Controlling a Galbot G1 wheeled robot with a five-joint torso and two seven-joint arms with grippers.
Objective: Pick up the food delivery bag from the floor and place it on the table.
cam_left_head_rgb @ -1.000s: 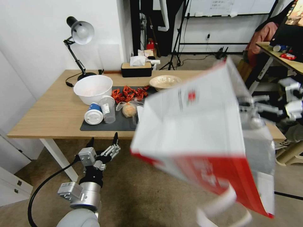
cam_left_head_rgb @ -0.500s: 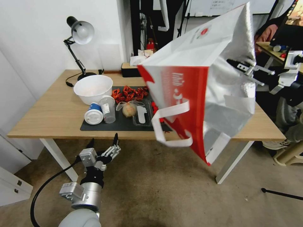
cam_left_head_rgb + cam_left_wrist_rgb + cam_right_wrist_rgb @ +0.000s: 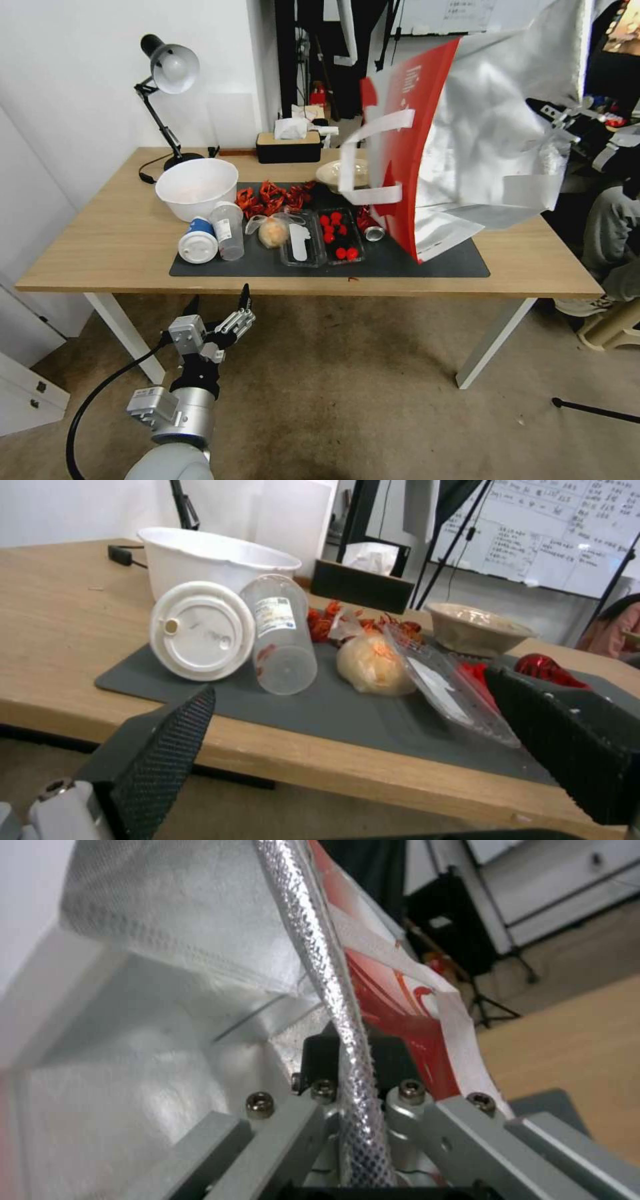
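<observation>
Swung higher since the earlier frames, the food delivery bag hangs at upper right over the worktop. Lifting is done; setting down remains. Right claw pinches its foil rim; left claw idles spread, lower left.

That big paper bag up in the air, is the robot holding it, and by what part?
Yes. The right gripper pinches the foil-lined rim of the bag at its open mouth, not the handles. The left gripper holds nothing.

food delivery bag top cut off by frame edge, hides table rear-right corner — bag logo lettering visible
</observation>
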